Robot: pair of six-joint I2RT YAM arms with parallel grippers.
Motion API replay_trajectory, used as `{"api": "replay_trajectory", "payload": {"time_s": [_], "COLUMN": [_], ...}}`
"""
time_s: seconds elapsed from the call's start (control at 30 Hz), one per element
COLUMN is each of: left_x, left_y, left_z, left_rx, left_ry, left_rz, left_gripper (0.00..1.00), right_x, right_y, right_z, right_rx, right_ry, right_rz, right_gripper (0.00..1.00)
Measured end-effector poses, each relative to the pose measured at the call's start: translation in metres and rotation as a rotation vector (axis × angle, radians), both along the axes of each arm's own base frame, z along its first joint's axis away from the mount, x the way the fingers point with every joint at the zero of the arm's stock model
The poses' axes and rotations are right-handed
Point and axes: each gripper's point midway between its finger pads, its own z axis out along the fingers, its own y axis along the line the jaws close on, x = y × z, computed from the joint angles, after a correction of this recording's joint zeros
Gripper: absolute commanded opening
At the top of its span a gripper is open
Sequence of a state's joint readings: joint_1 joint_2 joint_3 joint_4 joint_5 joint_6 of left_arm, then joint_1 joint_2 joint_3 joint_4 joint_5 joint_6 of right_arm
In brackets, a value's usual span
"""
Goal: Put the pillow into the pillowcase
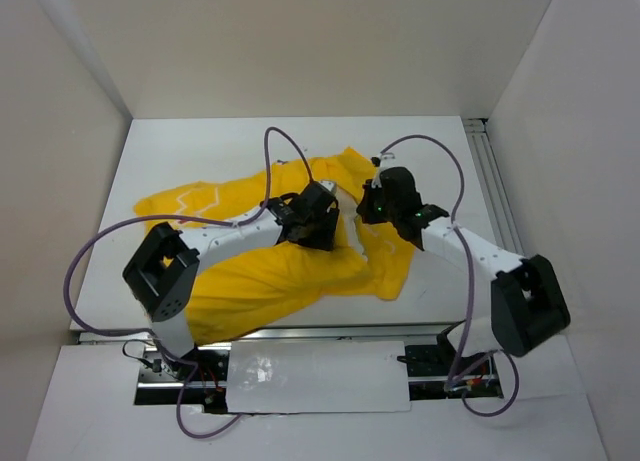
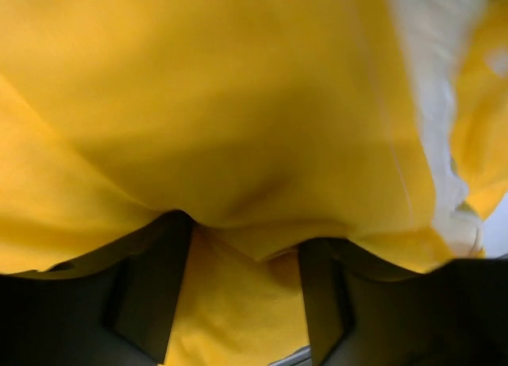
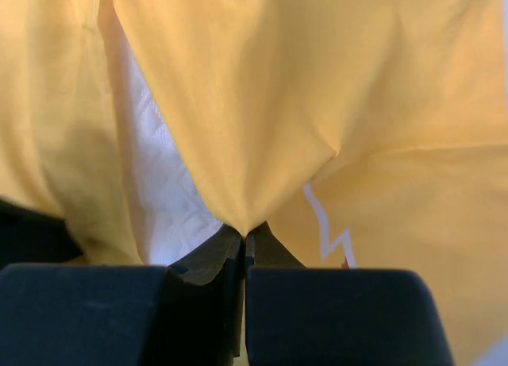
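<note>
Pillowcase (image 1: 260,281): limp, light; best taken at the hem.
Right gripper (image 3: 244,234): clamped on a fold.
Left gripper (image 2: 246,243): spread, cloth between.

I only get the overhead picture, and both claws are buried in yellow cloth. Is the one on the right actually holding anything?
Observer: Yes. Its own camera shows the right gripper shut, pinching a fold of the pillowcase.
Visitor: Is the pillow under there?
Observer: A strip of white quilted pillow shows between yellow folds, just beside that pinch.
Visitor: And the other claw?
Observer: The left gripper has its fingers apart, with yellow cloth sagging between them.
</note>
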State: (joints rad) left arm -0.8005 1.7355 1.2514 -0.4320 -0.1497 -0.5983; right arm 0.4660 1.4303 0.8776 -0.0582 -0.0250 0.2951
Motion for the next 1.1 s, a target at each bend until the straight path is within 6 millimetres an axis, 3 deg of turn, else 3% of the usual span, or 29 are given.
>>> {"api": "replay_trajectory", "payload": {"time_s": [0.13, 0.27, 0.37, 0.47, 0.67, 0.73, 0.83, 0.87, 0.9, 0.93, 1.0, 1.03, 1.1], "left_x": [0.033, 0.081, 0.107, 0.128, 0.138, 0.133, 0.125, 0.12, 0.116, 0.109, 0.093, 0.085, 0.071], "left_y": [-0.007, 0.018, 0.028, 0.024, 0.002, -0.007, -0.015, -0.014, -0.011, -0.006, 0.008, 0.015, 0.028], "left_z": [0.006, 0.001, -0.005, -0.004, 0.005, 0.008, 0.011, 0.014, 0.018, 0.026, 0.043, 0.055, 0.084], "left_rx": [-0.09, -0.146, -0.168, -0.174, -0.155, -0.154, -0.16, -0.165, -0.171, -0.176, -0.175, -0.179, -0.203], "left_ry": [0.008, 0.024, 0.055, 0.047, -0.013, -0.024, -0.044, -0.047, -0.058, -0.072, -0.089, -0.104, -0.152], "left_rz": [0.075, 0.216, 0.278, 0.29, 0.251, 0.223, 0.178, 0.169, 0.16, 0.154, 0.154, 0.157, 0.158], "left_gripper": [0.48, 0.46, 0.45, 0.47, 0.64, 0.68, 0.76, 0.81, 0.89, 0.97, 1.0, 1.0, 1.0], "right_x": [-0.009, -0.015, -0.014, -0.016, -0.022, -0.021, -0.012, -0.008, -0.005, -0.001, 0.008, 0.012, 0.016], "right_y": [-0.031, -0.057, -0.061, -0.061, -0.027, -0.015, -0.012, -0.012, -0.013, -0.015, -0.02, -0.024, -0.035], "right_z": [0.042, 0.072, 0.084, 0.084, 0.105, 0.11, 0.104, 0.1, 0.096, 0.091, 0.085, 0.083, 0.083], "right_rx": [0.004, 0.01, 0.011, 0.024, 0.169, 0.215, 0.235, 0.236, 0.234, 0.224, 0.204, 0.188, 0.149], "right_ry": [-0.066, -0.089, -0.093, -0.081, -0.081, -0.089, -0.08, -0.071, -0.059, -0.047, -0.034, -0.036, -0.045], "right_rz": [-0.076, -0.113, -0.113, -0.082, 0.152, 0.224, 0.229, 0.22, 0.211, 0.193, 0.145, 0.122, 0.067], "right_gripper": [0.0, 0.0, 0.0, 0.0, 0.0, 0.0, 0.05, 0.1, 0.23, 0.54, 0.85, 0.9, 0.91]}}
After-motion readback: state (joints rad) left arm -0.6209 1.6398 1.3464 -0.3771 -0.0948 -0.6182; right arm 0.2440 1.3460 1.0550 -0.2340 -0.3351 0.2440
